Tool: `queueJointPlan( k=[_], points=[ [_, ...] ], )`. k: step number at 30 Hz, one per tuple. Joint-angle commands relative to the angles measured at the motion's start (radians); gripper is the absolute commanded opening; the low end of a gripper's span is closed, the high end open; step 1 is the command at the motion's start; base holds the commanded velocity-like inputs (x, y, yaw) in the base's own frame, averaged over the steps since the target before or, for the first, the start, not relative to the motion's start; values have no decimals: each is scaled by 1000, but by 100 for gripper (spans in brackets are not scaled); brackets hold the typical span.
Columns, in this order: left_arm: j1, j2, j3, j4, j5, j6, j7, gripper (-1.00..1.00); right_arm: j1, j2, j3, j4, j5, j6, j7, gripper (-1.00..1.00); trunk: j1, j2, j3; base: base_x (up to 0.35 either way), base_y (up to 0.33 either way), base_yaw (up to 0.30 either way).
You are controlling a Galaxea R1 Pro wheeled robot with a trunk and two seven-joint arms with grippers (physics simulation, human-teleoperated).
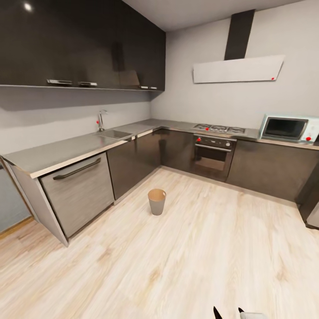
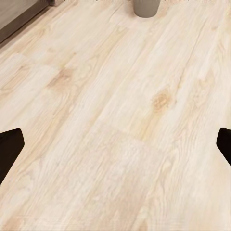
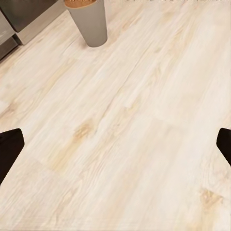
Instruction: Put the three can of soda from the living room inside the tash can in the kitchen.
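Both wrist views look down past dark fingertips spread to the frame edges with only floor between them, so the left gripper (image 2: 115, 147) and the right gripper (image 3: 115, 147) stand wide apart and carry nothing; no soda can is to be seen. Beyond the fingers runs the pale wood plank floor (image 3: 144, 134), and farther off stands the small round tapering bin (image 1: 157, 201), grey outside and brown inside, upright on bare floor clear of the glossy dark cabinets (image 1: 133, 164) of the kitchen, likely so a wheeled robot can approach it.
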Motion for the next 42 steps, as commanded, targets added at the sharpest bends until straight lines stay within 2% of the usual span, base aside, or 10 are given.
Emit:
queueJointPlan(
  k=[1,15,25,42],
  points=[
    [0,0,0,0,0,0,0,100,0,0,0,0,0,0,0,100,0,0,0,293,0,0],
    [0,0,0,0,0,0,0,100,0,1,0,0,1,0,0,100,0,0,0,290,0,3],
    [0,0,0,0,0,0,0,100,0,2,2,0,1,0,0,100,0,0,0,276,-15,103],
    [0,-1,2,-4,4,1,1,100,0,0,2,0,1,0,0,100,0,0,0,210,-197,152]
  ],
)
